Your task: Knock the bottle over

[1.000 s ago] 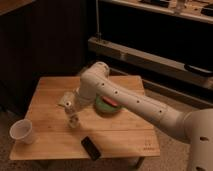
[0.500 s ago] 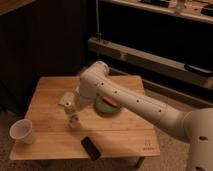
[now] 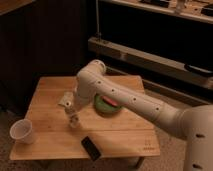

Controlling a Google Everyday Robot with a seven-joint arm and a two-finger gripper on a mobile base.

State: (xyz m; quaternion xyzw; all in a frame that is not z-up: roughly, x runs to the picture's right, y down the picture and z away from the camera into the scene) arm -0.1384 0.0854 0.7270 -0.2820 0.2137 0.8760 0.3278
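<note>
Not much has moved in the last sec as far as I can see: arm's elbow a bit further left, claw [image 3: 71,111] still hanging low over the table [image 3: 125,137] approx. mid-left. That's the claw there, between the white cup [image 3: 22,132] and the green plate [image 3: 106,104], no bottle I can make out, so can't tell if it's been knocked. Claw's shut, can't tell if it has hold of anything. I reckon a sideways push is still needed if the bottle's upright.
</note>
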